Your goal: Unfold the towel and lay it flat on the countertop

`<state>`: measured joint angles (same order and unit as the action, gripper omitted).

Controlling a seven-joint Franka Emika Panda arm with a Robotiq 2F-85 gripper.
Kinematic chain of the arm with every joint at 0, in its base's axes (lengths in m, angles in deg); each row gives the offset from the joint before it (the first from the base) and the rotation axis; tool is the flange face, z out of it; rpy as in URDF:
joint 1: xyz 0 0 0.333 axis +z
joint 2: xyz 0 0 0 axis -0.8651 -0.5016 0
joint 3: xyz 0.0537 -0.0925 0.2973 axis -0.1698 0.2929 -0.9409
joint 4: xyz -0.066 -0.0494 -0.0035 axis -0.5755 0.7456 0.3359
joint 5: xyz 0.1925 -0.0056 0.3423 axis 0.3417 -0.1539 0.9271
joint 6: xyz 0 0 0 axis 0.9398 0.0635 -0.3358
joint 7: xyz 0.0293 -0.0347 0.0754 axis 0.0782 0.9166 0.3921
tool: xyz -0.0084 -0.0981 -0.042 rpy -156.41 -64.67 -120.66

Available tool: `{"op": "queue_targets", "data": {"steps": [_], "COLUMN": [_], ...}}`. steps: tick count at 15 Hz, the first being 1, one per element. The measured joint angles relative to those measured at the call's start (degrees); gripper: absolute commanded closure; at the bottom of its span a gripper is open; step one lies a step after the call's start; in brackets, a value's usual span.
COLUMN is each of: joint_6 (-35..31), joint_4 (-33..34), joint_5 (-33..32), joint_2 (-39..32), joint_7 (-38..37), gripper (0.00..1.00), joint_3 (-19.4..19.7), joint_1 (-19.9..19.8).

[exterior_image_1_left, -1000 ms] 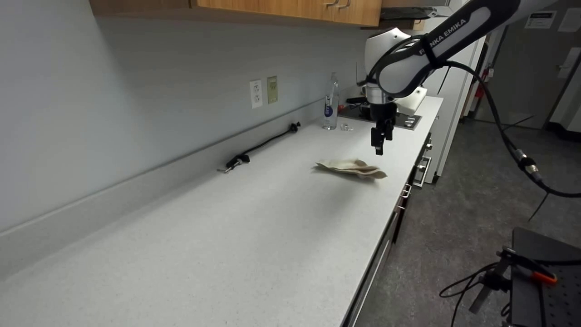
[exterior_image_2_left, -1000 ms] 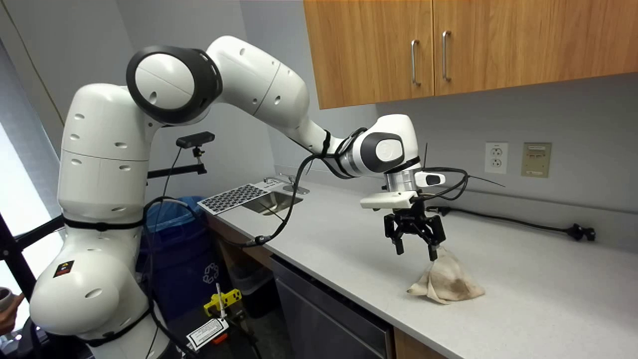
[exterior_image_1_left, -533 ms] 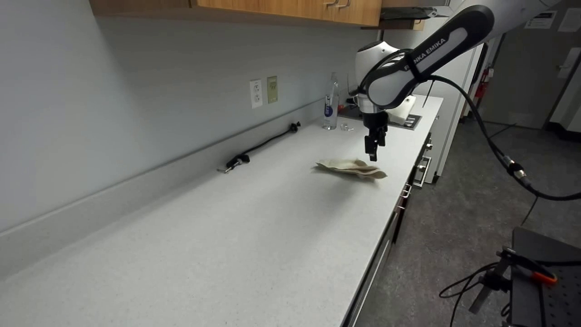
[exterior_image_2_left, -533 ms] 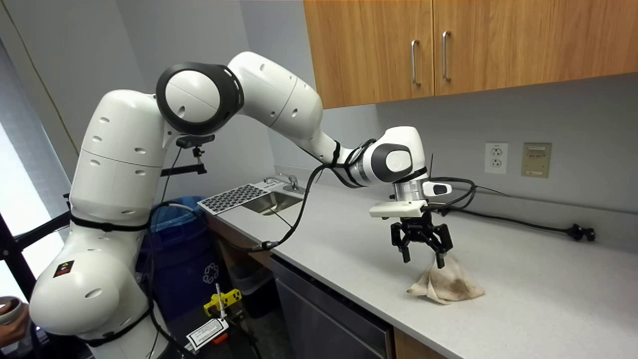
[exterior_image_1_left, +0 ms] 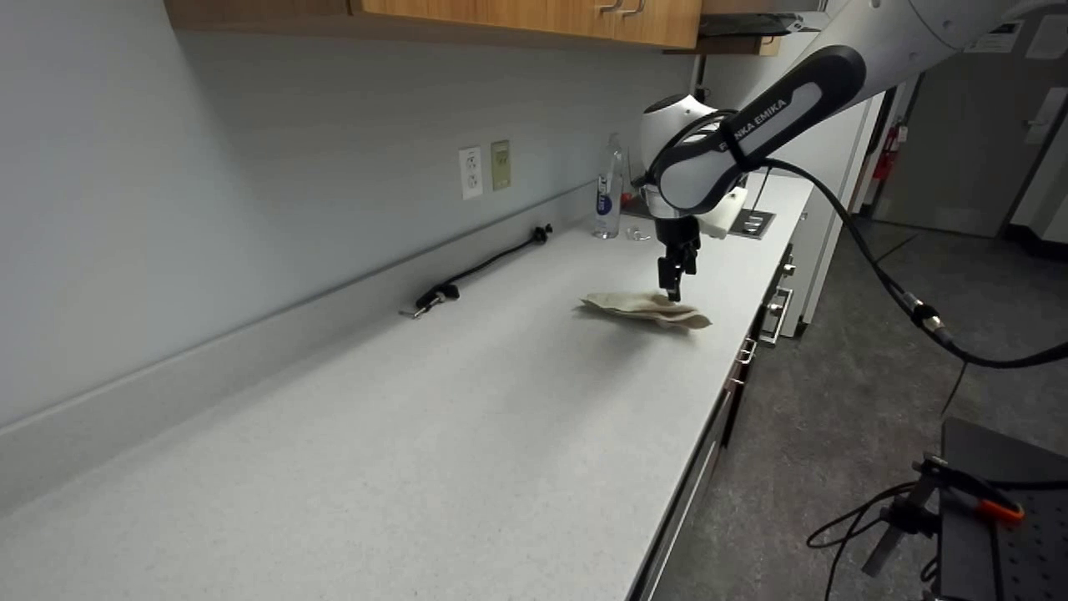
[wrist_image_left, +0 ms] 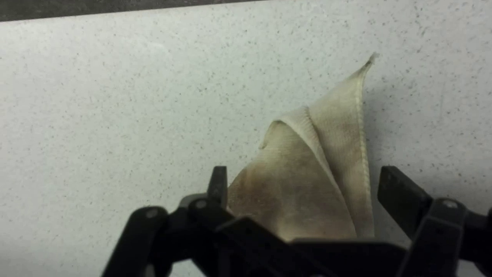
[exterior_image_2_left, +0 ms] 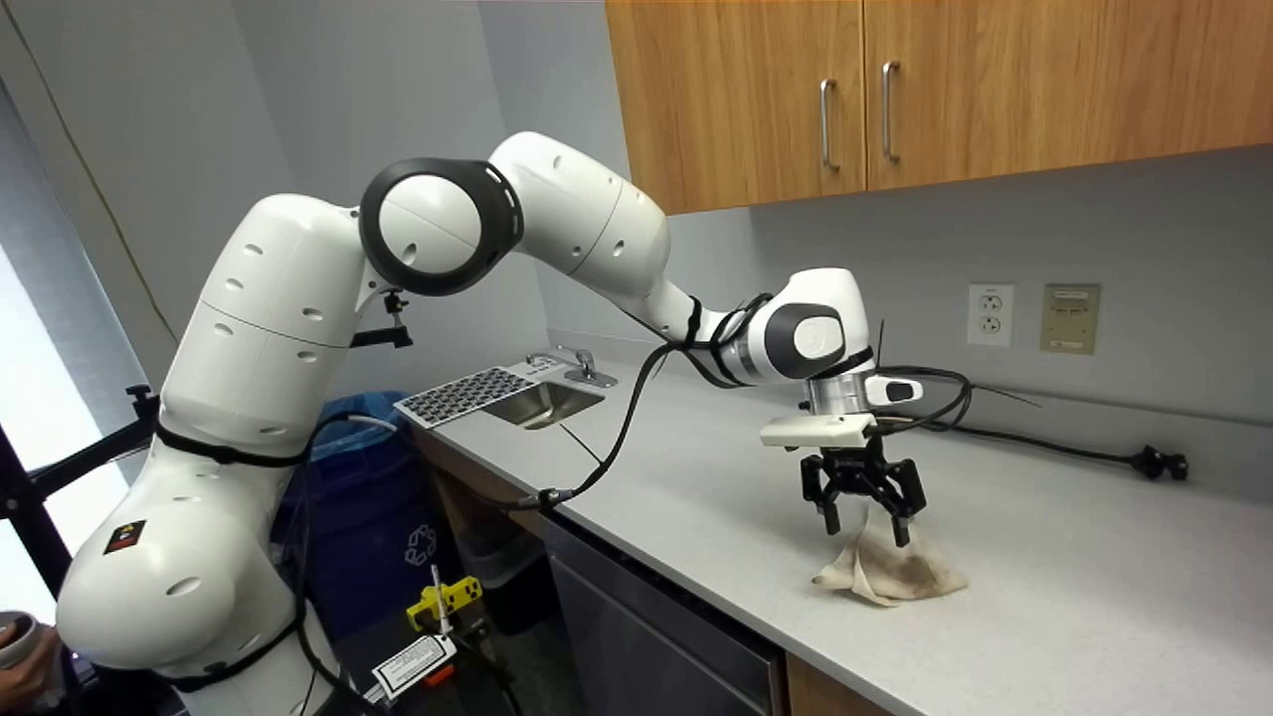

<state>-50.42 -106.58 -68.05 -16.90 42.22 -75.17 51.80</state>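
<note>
The towel is a cream-beige cloth with brownish patches, folded and wrinkled on the countertop. It shows in both exterior views [exterior_image_1_left: 626,308] [exterior_image_2_left: 920,577] and in the wrist view [wrist_image_left: 296,192], where one flap is folded over and a corner points to the upper right. The countertop [exterior_image_1_left: 417,434] [exterior_image_2_left: 1104,587] [wrist_image_left: 134,115] is pale grey-white and speckled. My gripper [exterior_image_1_left: 673,295] [exterior_image_2_left: 866,534] [wrist_image_left: 303,171] is open and empty, pointing down just above the towel. In the wrist view its fingers stand on either side of the towel. The towel's near part is hidden behind the gripper.
A clear bottle [exterior_image_1_left: 609,200] stands by the backsplash. A black cable with a clamp [exterior_image_1_left: 438,295] [exterior_image_2_left: 1154,463] lies along the backsplash. A sink [exterior_image_2_left: 547,403] is at the far end. Wooden cabinets [exterior_image_2_left: 756,99] hang above. The countertop's front edge [wrist_image_left: 115,13] shows in the wrist view.
My gripper has moved down and closer over the towel, rightward in one exterior picture and leftward in the other. It stays open. The towel has not moved.
</note>
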Motion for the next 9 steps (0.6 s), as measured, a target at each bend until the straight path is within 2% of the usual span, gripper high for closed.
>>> {"op": "queue_targets", "data": {"steps": [9], "joint_6": [-4.03], "joint_4": [1.45], "joint_5": [-0.36], "joint_2": [-3.97], "joint_7": [-0.09], "gripper": [0.0], "joint_3": [0.29], "joint_1": [-0.39]}}
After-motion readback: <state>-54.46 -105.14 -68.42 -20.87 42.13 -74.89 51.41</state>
